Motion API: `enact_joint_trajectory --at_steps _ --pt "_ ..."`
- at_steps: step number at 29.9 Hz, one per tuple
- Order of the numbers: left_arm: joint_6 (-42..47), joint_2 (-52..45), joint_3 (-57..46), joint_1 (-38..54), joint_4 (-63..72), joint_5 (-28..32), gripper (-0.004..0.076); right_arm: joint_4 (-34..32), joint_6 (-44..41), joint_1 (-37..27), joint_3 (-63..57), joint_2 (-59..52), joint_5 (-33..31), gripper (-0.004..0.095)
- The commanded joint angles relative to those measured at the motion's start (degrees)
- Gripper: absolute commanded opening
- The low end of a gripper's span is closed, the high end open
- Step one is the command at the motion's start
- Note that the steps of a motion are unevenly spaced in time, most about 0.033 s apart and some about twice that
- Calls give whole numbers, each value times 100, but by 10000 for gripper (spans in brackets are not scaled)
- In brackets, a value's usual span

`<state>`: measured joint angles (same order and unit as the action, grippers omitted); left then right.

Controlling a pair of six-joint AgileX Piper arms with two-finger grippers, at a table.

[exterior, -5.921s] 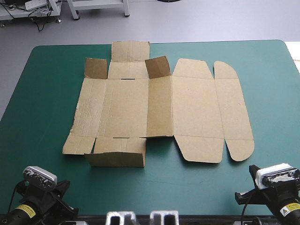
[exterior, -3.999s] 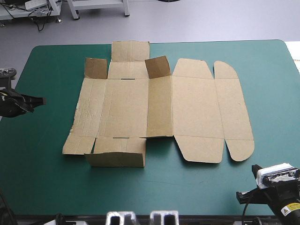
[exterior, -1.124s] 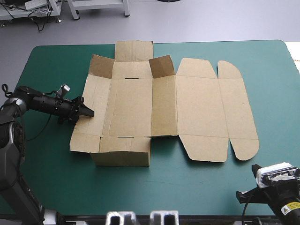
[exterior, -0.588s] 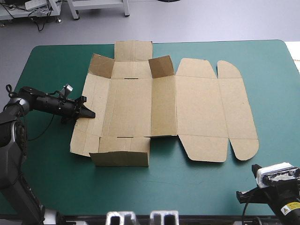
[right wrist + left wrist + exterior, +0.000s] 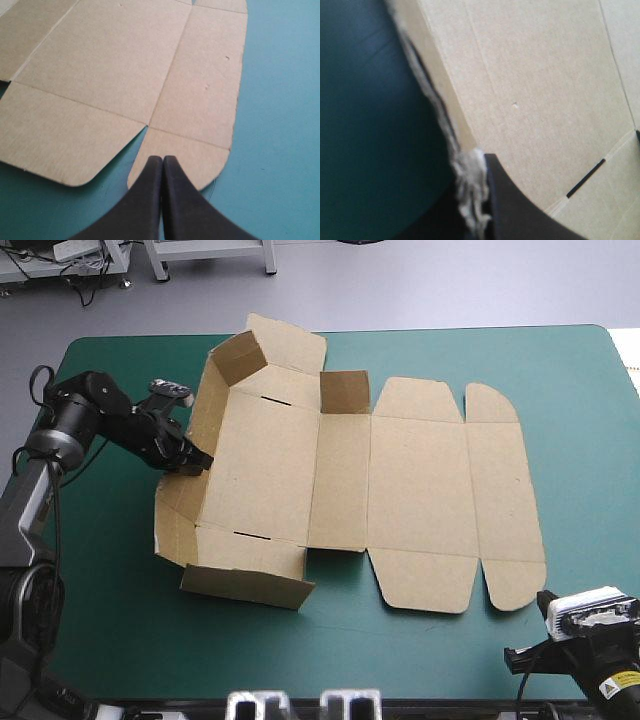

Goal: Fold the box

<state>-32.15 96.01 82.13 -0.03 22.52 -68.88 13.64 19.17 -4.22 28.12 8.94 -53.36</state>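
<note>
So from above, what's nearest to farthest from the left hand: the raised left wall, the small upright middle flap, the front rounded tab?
1. Raised left wall: box's left edge, gripped by the left hand.
2. Small upright flap: middle, far side.
3. Front rounded tab: near right corner.

**Almost nothing to read**

Only one sign to report: a small yellow label (image 5: pixel 622 683) with a black warning triangle, stuck on the right arm (image 5: pixel 565 665) at the near right corner of the table, seen in the high view. Any wording on it too small to make out, so no letter or number to give.

Plain brown board on the box (image 5: pixel 400 490) in all three views: only creases, slots and cut edges, with no print, no brand and no number. Nothing written on the teal-green cover (image 5: pixel 580 440) either.
</note>
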Motion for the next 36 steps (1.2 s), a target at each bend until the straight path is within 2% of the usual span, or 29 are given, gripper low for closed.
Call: enact_joint_trajectory --at_steps 1,8,12,17,21,26,32,36 --pt "-252 -618 449 -898 -630 -548 -10 28 40 7 142 115 381 -24" --pt "-388 -818 1351 -2461 -2201 -448 -10 28 40 7 142 115 381 -24" --pt "-417 -796 1774 -2965 -3092 99 -10 61 40 7 142 115 381 -24" --pt "-945 -796 1911 -3478 -4158 571 -10 61 40 7 142 115 373 -25" --pt "-1378 -796 1911 -3890 -4571 860 -10 61 40 7 142 115 373 -24" --pt "-1506 -796 1911 -4417 -5148 1595 -10 61 40 7 142 115 373 -23" --pt "-1389 -782 1877 -4679 -5091 1615 -10 61 40 7 142 115 337 -23" --pt "-1091 -782 1624 -4679 -5304 1956 -10 90 40 7 153 115 249 -23"
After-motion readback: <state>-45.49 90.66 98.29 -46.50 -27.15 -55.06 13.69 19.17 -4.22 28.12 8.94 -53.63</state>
